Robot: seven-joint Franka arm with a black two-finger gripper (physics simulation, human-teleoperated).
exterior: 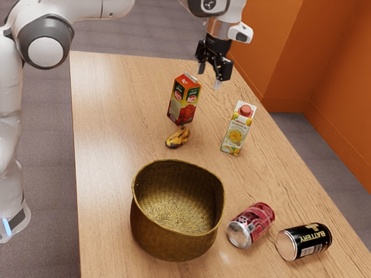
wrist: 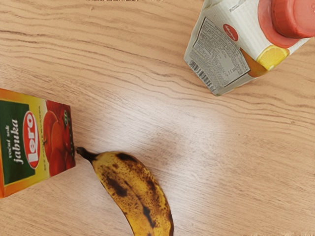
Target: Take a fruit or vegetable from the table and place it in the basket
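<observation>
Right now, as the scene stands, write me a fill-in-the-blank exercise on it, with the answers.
The fruit on the table is a ____.
The number of fruits inside the basket is ____.
The large word printed on the black can is ____.
The gripper is not shut but ____.
Missing words, in order: banana; zero; BATTERY; open.

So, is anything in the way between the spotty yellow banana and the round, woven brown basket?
No, nothing visible stands between the banana and the basket on the wooden table. The tall red cardboard juice carton stands on the banana's far side from the basket.
</observation>
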